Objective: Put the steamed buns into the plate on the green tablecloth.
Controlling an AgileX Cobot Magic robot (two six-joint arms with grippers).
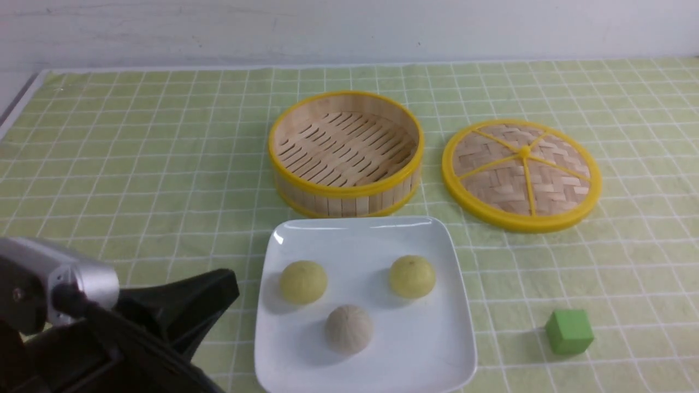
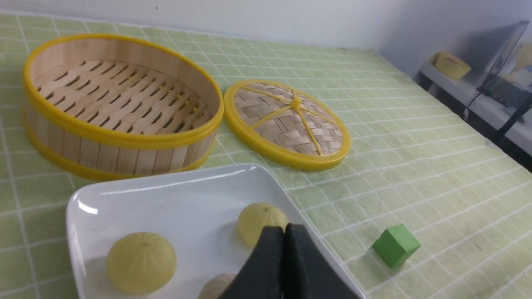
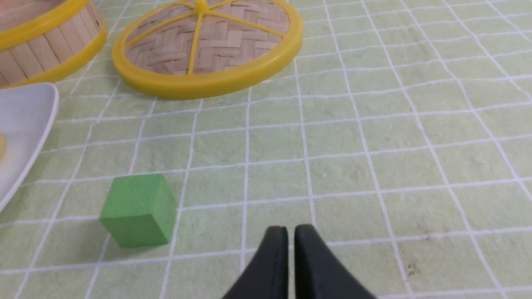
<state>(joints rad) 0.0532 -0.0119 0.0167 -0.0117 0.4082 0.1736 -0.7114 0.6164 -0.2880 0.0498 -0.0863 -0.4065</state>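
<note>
Three steamed buns lie in the white square plate on the green tablecloth: a pale yellow one on the left, another yellow one on the right, and a greyish one nearer the front. My left gripper hangs just left of the plate, shut and empty. In the left wrist view its fingertips meet in front of a yellow bun. My right gripper is out of the front view. It hovers over bare cloth with its fingers nearly touching and nothing between them.
An empty round bamboo steamer with yellow rims stands behind the plate. Its woven lid lies flat to the right of it. A small green cube sits on the cloth right of the plate, close to my right gripper.
</note>
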